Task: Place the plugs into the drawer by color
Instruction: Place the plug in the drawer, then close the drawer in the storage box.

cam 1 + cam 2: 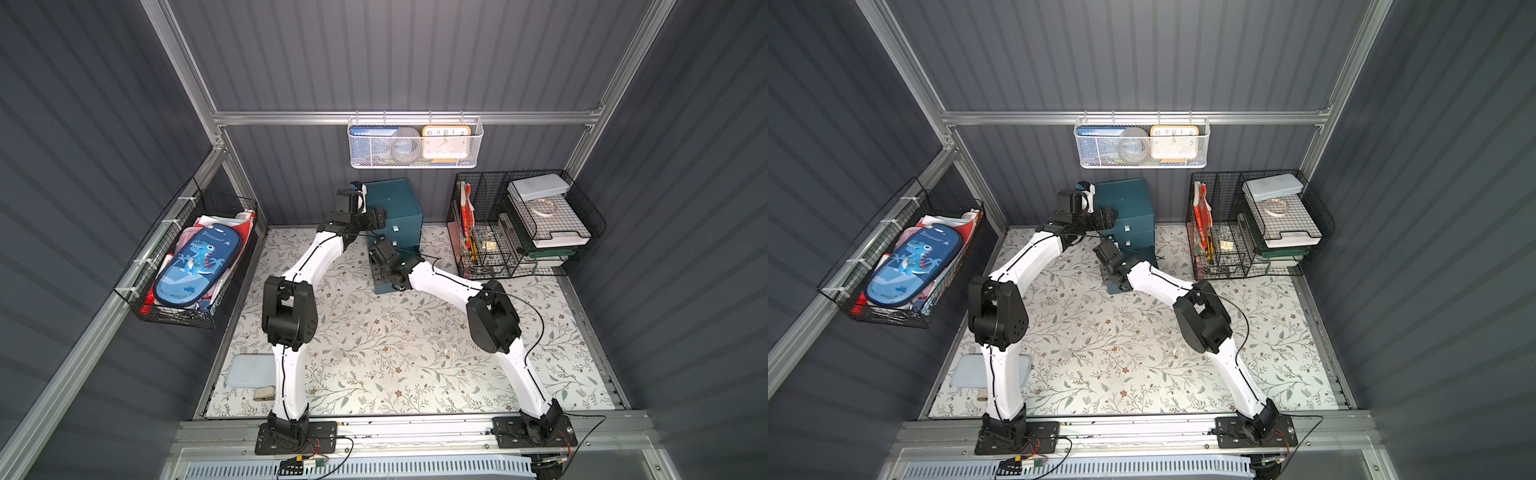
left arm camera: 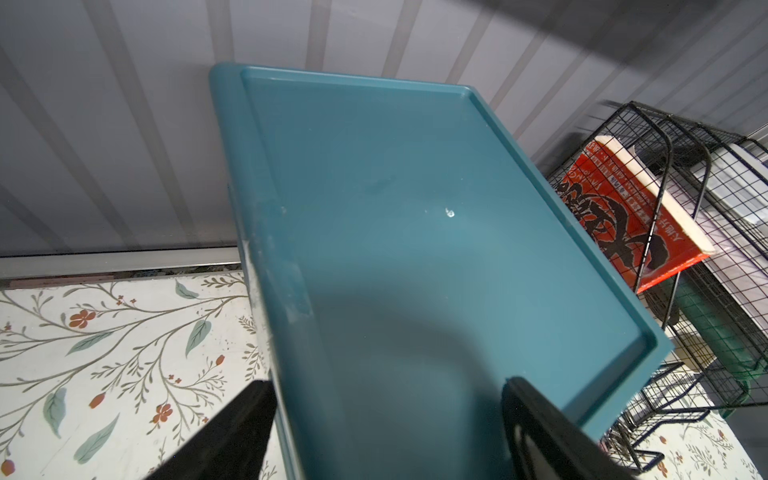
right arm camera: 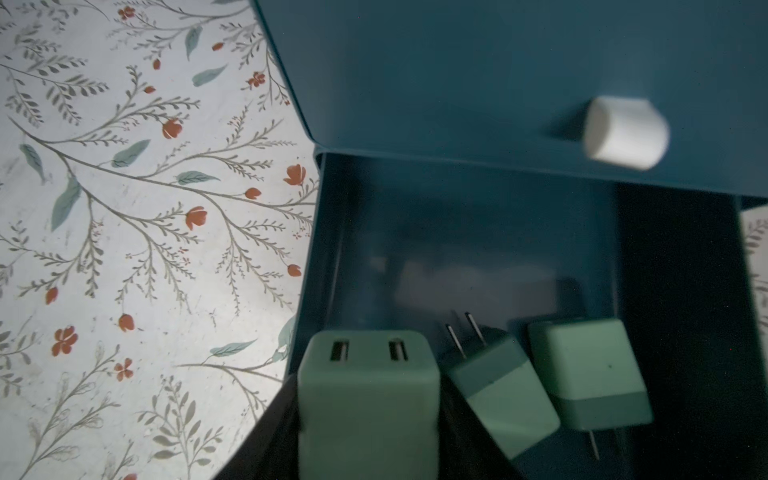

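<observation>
Right pincer (image 3: 365,451), pinching a mint-green rounded-cube plug (image 3: 368,390), hangs over the open bottom drawer (image 3: 328,249) of the dark teal box cabinet (image 1: 399,203), at its nine o'clock.

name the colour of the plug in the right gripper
The plug is mint green, clearest in the right wrist view.

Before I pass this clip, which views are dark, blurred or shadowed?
Right wrist view: the drawer interior is dim, the white pull tab motion-blurred, the nearest mint plug soft. Left wrist view: a broad shadow on the cabinet top; the wire rack sharp. Both top views: sharp.
</observation>
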`<action>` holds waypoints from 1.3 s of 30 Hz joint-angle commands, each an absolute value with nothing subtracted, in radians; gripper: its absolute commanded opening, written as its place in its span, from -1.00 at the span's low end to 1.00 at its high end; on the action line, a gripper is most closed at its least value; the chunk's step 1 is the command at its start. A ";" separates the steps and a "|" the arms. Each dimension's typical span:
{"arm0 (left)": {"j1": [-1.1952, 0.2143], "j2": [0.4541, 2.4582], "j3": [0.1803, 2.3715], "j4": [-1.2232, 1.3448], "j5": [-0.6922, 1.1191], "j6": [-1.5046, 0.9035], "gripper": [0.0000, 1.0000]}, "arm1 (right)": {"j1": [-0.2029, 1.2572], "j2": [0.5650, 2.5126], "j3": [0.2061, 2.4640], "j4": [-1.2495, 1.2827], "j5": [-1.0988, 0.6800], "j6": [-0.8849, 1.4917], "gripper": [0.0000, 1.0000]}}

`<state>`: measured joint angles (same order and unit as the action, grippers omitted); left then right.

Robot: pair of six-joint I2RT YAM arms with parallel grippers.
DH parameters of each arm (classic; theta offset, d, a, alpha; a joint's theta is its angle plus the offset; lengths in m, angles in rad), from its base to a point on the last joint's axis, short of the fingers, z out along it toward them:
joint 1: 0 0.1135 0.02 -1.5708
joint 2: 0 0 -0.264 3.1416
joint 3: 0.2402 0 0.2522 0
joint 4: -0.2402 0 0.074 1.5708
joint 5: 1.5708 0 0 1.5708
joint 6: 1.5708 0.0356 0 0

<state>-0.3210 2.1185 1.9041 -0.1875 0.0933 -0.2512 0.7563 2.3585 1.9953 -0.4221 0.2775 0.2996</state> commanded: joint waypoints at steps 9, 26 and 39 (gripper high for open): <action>-0.333 2.149 1.863 -0.328 0.088 -0.203 0.79 | 0.736 2.431 2.091 -0.494 0.221 0.315 0.09; -0.333 2.153 1.857 -0.325 0.091 -0.201 0.79 | 0.730 2.008 1.659 -0.200 0.191 0.360 0.21; -0.333 2.183 1.864 -0.328 0.101 -0.213 0.79 | 0.727 1.889 1.171 0.135 0.111 0.590 -0.07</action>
